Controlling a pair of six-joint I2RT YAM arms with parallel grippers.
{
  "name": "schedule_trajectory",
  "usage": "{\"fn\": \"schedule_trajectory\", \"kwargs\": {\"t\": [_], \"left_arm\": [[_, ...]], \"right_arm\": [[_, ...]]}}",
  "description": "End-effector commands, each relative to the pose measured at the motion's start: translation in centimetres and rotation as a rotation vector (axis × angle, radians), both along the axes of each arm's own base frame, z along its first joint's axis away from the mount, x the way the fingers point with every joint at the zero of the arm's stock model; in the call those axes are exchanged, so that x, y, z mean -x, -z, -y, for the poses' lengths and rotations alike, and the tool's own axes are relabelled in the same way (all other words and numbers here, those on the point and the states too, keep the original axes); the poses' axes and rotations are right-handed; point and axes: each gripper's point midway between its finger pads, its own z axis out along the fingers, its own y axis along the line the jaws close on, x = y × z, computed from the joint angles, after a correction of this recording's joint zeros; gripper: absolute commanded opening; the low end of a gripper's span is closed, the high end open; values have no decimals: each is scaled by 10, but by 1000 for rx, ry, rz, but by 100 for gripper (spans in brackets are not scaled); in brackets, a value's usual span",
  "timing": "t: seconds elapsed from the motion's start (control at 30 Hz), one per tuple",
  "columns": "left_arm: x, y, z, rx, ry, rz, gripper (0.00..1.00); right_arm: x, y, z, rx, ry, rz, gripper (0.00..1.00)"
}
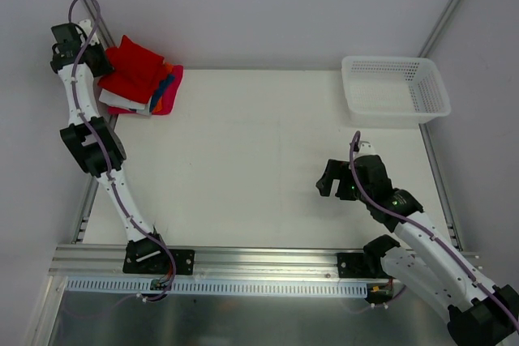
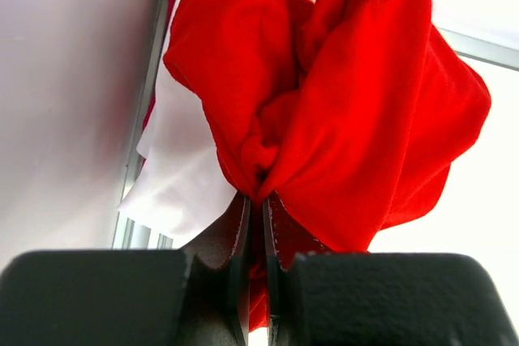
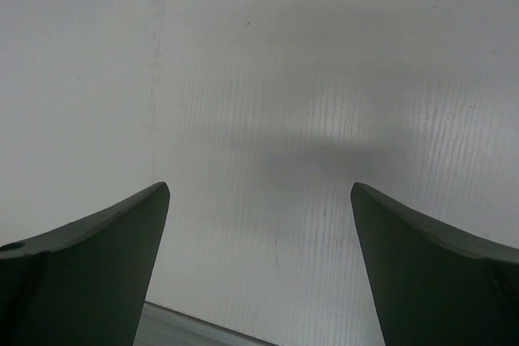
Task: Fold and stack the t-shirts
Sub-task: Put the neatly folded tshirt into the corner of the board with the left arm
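My left gripper [image 2: 258,210] pinches a bunched fold of the soft bright red cloth t-shirt [image 2: 365,119]; it looks light and floppy; my right gripper [image 3: 259,192] has its jaws apart.

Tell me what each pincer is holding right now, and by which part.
The left pincer is shut on the red t-shirt, pinching a bunched gather of its cloth. The right pincer is open, holding nothing.
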Motion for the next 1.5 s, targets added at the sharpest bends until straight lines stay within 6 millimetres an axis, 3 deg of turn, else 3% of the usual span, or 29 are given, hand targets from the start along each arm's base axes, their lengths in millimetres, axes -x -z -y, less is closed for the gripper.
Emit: {"fn": "schedule_trajectory", "kwargs": {"t": [0.0, 0.23, 0.37, 0.47, 0.5, 0.57, 0.6, 0.63, 0.67, 0.77, 0.87, 0.93, 1.07, 1.2, 1.37, 1.47], "left_arm": [[-5, -27, -28, -40, -82, 80, 0], [-3, 10, -47, -32, -178, 5, 0], [-2, 34, -55, -15, -217, -38, 15], [-3, 51, -58, 1, -237, -64, 34], [-3, 57, -59, 3, -243, -74, 50], [-1, 61, -63, 3, -272, -82, 68], [-1, 63, -64, 11, -268, -83, 85], [-1, 67, -63, 21, -271, -88, 93], [-1, 69, -66, 22, -279, -92, 99], [0, 74, -69, 35, -288, -95, 99], [-1, 67, -69, 52, -286, -78, 99], [-3, 49, -67, 53, -283, -43, 99], [-7, 5, -59, 58, -272, 43, 99], [-12, -43, -37, 81, -219, 144, 99], [-21, -44, -2, 157, -129, 169, 99], [-34, -59, 26, 241, -10, 249, 99]], "right_arm": [[-5, -4, -5, -14, -17, 33, 99], [-2, 2, -3, -8, -8, 16, 100], [-1, 4, 1, -1, 3, 20, 99], [-1, 6, 1, 4, 5, 14, 99], [-1, 5, 1, 2, 5, 15, 100], [-1, 5, 1, 3, 5, 12, 99], [-1, 6, 1, 7, 7, 10, 99], [-2, 7, 1, 6, 10, 12, 99], [-2, 7, 2, 8, 11, 13, 99], [-1, 8, 2, 12, 11, 8, 99], [0, 10, 3, 12, 13, 3, 99], [2, 12, 5, 18, 17, -4, 100], [4, 14, 6, 9, 22, 0, 99], [6, 16, 2, -16, 19, -4, 99], [9, 17, -1, -39, 18, -10, 100], [13, 20, 2, -32, 25, -7, 99]]}}
